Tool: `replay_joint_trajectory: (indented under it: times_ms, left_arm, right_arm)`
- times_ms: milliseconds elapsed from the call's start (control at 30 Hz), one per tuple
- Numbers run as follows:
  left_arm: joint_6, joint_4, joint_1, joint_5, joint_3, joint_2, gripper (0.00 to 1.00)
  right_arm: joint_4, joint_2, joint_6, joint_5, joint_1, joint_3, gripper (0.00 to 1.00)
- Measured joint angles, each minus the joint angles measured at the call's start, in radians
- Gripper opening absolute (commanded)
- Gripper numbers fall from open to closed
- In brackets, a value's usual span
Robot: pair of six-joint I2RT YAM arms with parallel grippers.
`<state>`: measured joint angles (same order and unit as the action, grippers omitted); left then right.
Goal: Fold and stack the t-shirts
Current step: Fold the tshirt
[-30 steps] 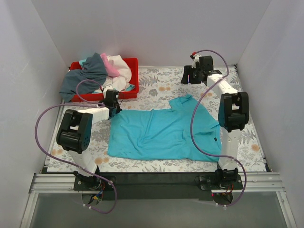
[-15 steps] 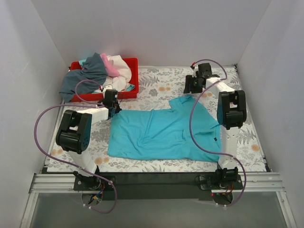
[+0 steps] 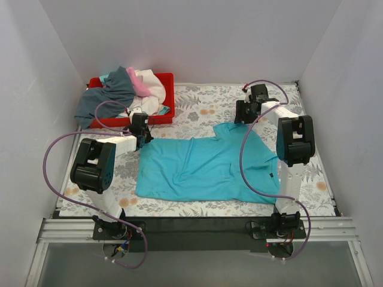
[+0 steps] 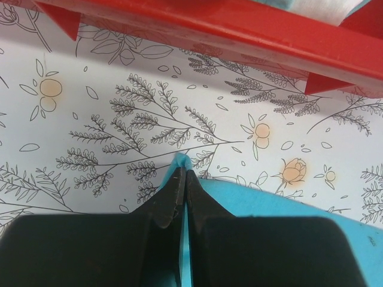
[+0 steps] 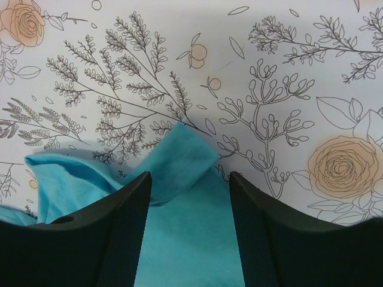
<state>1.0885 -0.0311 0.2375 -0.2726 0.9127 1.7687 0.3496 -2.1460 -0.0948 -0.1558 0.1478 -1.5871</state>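
L gripper (image 4: 182,178): jaws clamped on far-left corner of turquoise shirt (image 3: 203,167), which lies flat on table (image 3: 203,104). R gripper (image 5: 188,179): jaws apart, shirt's far-right tip between them, unpinched.

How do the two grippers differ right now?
The left gripper is shut on a corner of the turquoise shirt; the right gripper is open, straddling another corner. The left gripper sits near the red tray; the right gripper is far from it. Both are at the shirt's far edge.
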Motion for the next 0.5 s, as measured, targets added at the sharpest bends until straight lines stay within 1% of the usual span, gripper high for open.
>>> replay_joint_trajectory:
  times_ms: [67, 167, 200, 267, 300, 500]
  left_arm:
    - [0.000, 0.000, 0.000, 0.000, -0.002, 0.000, 0.00]
    - [0.000, -0.001, 0.000, 0.000, -0.003, 0.000, 0.00]
    - [0.000, -0.003, 0.000, 0.000, -0.003, 0.000, 0.00]
    - [0.000, -0.003, 0.000, 0.000, -0.003, 0.000, 0.00]
    - [0.000, -0.003, 0.000, 0.000, -0.003, 0.000, 0.00]
    - [0.000, -0.003, 0.000, 0.000, -0.003, 0.000, 0.00]
  right_arm:
    - [-0.001, 0.000, -0.003, -0.002, 0.000, 0.000, 0.49]
    - [-0.004, -0.001, -0.011, -0.010, 0.000, 0.000, 0.45]
    - [-0.009, -0.001, -0.013, -0.013, 0.000, 0.000, 0.41]
    - [-0.019, -0.001, -0.018, -0.020, 0.000, 0.000, 0.36]
    - [-0.024, -0.001, -0.023, -0.023, 0.000, 0.000, 0.31]
    - [-0.052, -0.002, -0.037, -0.035, 0.000, 0.000, 0.15]
